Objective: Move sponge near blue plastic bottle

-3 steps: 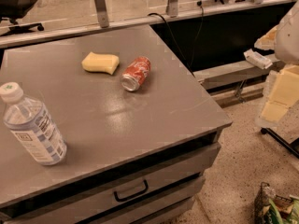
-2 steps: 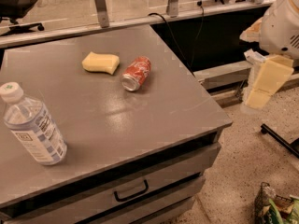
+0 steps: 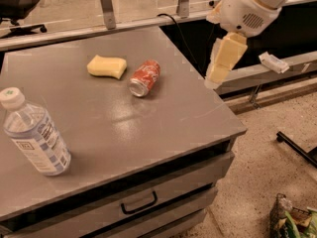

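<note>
The pale yellow sponge (image 3: 106,66) lies flat on the grey table top toward the back, just left of a red soda can. The blue plastic bottle (image 3: 34,133), clear with a white cap and a blue-and-white label, stands upright at the front left of the table. My gripper (image 3: 218,73) hangs with its yellowish fingers pointing down over the table's right edge, well to the right of the sponge and above the surface. It holds nothing.
A red soda can (image 3: 144,77) lies on its side beside the sponge. The grey table (image 3: 148,128) has drawers below its front edge. An office chair (image 3: 20,4) stands at the back left. A bag (image 3: 292,219) sits on the floor at the lower right.
My arm and gripper have moved left and toward the back, from beside the table at the far right to over its right edge. The sponge, can and bottle have not moved.
</note>
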